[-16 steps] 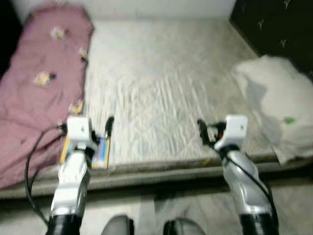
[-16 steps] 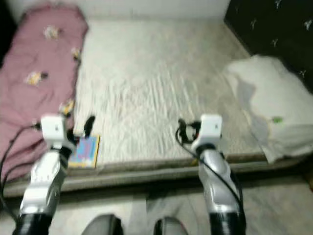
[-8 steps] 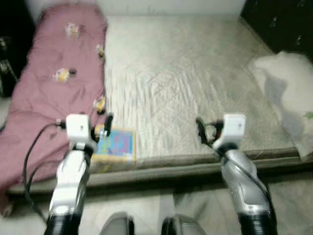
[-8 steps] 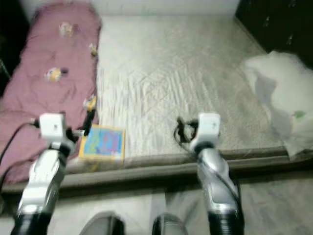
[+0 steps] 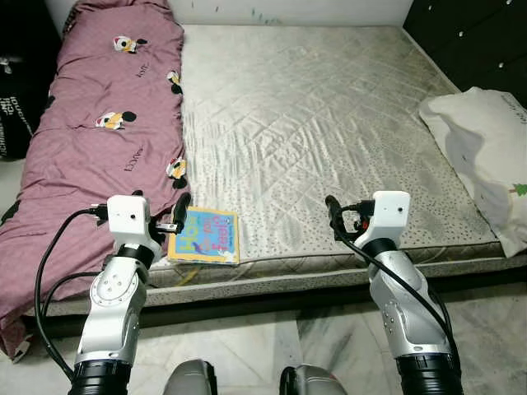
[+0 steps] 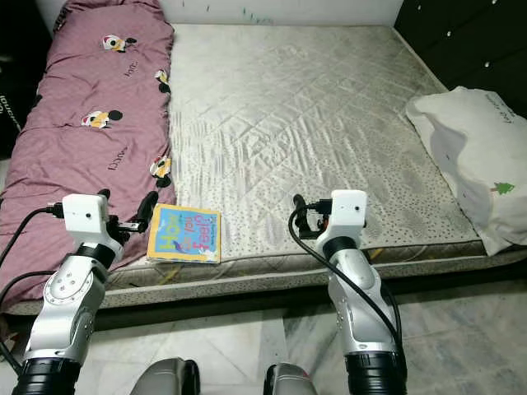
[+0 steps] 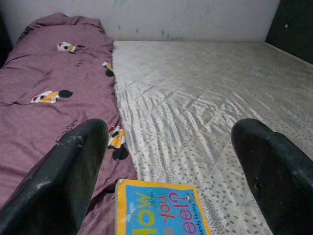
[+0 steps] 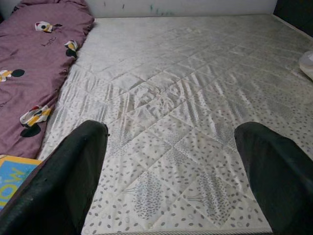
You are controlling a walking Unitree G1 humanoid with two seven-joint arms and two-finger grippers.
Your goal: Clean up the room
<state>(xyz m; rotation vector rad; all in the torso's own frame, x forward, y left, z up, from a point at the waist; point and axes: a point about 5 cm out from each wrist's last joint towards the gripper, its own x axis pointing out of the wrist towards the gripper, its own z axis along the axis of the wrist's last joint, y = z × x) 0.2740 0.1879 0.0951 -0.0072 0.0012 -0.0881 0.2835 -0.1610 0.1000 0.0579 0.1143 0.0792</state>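
Note:
A blue and yellow children's book (image 5: pixel 204 234) lies flat on the front edge of the grey quilted mattress (image 5: pixel 313 123), beside a purple cartoon-print blanket (image 5: pixel 99 140). My left gripper (image 5: pixel 177 216) hovers just left of the book, open; in the left wrist view the book (image 7: pixel 161 208) lies below and between its fingers (image 7: pixel 68 181). My right gripper (image 5: pixel 333 212) is held open over the mattress's front edge, further right, with nothing between its fingers (image 8: pixel 73 181).
A white pillow (image 5: pixel 486 156) hangs over the mattress's right front corner. A dark headboard (image 5: pixel 469 33) stands at the back right and a black bag (image 5: pixel 20 99) at the left. Marble floor (image 5: pixel 247 346) runs along the bed's front.
The camera has swung left and steadied, so the book and pillow sit further right in the picture and the blur is gone. Both arms keep the same pose.

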